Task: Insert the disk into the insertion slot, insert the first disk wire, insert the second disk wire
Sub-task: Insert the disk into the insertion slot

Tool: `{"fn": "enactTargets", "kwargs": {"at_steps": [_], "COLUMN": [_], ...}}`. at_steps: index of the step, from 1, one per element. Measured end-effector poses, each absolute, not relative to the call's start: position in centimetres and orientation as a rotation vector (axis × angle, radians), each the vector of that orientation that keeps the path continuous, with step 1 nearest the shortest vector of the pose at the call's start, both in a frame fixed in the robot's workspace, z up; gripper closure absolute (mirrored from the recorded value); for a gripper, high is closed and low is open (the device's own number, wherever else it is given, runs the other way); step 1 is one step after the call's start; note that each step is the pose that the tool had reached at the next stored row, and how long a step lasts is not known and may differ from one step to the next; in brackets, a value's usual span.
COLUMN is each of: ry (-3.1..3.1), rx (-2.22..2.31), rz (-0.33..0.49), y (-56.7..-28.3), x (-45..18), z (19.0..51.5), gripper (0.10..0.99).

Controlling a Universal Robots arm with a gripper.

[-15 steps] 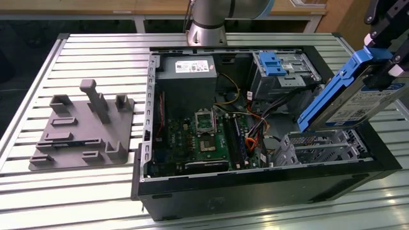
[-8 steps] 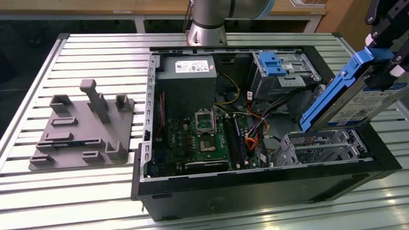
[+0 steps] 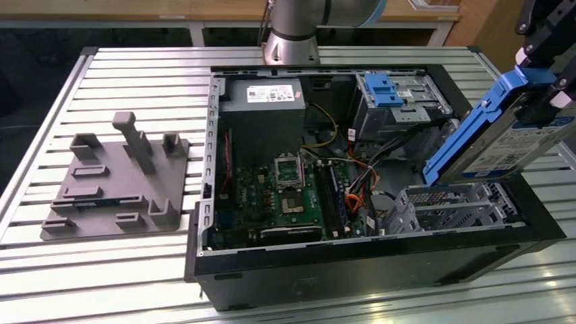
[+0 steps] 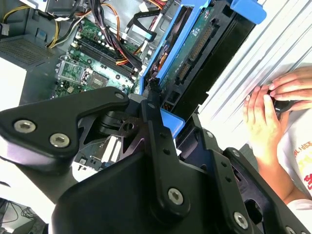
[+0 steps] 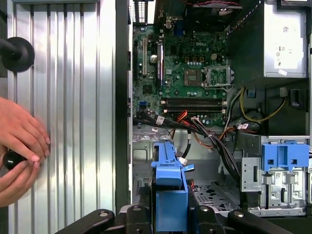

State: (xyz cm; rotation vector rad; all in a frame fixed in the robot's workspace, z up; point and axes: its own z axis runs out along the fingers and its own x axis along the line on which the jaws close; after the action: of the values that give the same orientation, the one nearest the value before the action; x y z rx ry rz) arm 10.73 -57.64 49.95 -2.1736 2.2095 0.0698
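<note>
In the exterior view my gripper (image 3: 543, 101) is shut on the disk (image 3: 504, 138), a grey drive in a bright blue carrier. It holds the disk steeply tilted above the case's right end. The disk's lower end hangs just over the insertion slot (image 3: 459, 206), a low silver perforated cage, and stays outside it. In the second wrist view the black fingers (image 4: 153, 105) clamp the disk (image 4: 195, 53) by its carrier edges. The first wrist view has the blue carrier (image 5: 168, 187) between the fingers (image 5: 204, 214). Loose wires (image 3: 360, 182) lie beside the cage.
The open computer case (image 3: 360, 260) sits on a slatted metal table (image 3: 135, 67). A taller cage with a blue clip (image 3: 389, 91) stands behind the slot. A grey fixture plate (image 3: 108, 185) lies at the exterior view's left. A person's hands (image 5: 19, 146) rest on the table beside the case.
</note>
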Motion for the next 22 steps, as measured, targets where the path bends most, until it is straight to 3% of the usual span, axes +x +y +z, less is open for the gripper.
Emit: {"fn": "enactTargets", "kwargs": {"at_steps": [22], "ry": [2.21], "rx": [-2.174], "rz": [0.07], "y": [-57.64], "x": [11.14], "z": [49.33], "gripper": [0.722]}}
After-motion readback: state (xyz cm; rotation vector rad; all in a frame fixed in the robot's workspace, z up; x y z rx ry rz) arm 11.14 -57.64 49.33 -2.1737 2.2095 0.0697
